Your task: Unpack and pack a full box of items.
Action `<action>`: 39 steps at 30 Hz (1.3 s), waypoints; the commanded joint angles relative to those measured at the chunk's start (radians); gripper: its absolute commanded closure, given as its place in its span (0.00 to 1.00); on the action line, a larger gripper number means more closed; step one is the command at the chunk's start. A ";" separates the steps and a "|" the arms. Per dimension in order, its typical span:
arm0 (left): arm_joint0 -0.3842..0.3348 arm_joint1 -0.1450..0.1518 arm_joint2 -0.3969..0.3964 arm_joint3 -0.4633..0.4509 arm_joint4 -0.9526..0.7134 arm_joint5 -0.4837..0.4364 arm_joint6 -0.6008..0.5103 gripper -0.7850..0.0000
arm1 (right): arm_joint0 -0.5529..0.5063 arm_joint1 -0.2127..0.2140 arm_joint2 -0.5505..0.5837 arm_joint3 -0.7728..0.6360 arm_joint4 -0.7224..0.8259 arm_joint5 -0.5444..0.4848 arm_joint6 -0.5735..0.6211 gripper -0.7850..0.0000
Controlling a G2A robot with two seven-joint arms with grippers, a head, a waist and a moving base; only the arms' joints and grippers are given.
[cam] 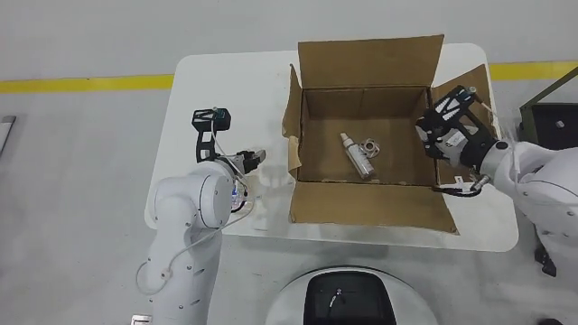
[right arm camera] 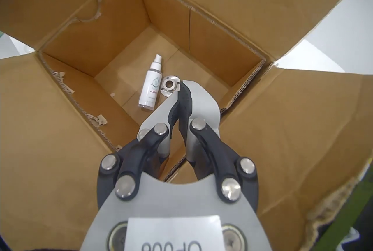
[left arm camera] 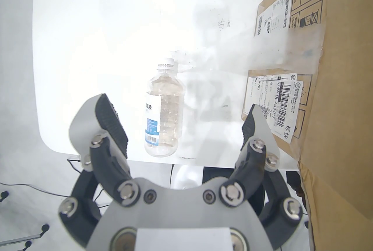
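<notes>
Spray bottle (right arm camera: pixel 151 86) lay flat on the box (cam: pixel 366 63) floor, below and ahead of the right arm's jaws, pressed together and empty over the box rim; left jaws gaped wide outside the box.

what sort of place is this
Likely a warehouse-style or lab test space: bare grey floor with a painted yellow line, a plain white table, and an open cardboard box bearing shipping labels.

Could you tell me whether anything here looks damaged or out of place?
Yes: the cardboard box looks worn, its flap edges ragged and torn near the rim. The spray bottle and metal fitting inside look intact.
</notes>
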 commanded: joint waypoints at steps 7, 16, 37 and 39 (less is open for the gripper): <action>0.000 0.000 0.000 0.000 0.000 0.000 0.000 0.00 | 0.078 -0.010 -0.073 0.063 0.039 0.039 0.043 1.00; 0.000 0.000 0.000 0.000 0.000 0.000 0.000 0.00 | 0.077 -0.010 -0.073 0.061 0.032 0.037 0.039 1.00; 0.000 0.000 0.000 0.000 0.000 0.000 0.000 0.00 | 0.378 -0.093 -0.477 0.230 -0.189 0.313 0.220 1.00; 0.000 0.000 0.000 0.000 0.000 0.000 0.000 0.00 | 0.378 -0.093 -0.477 0.230 -0.189 0.313 0.220 1.00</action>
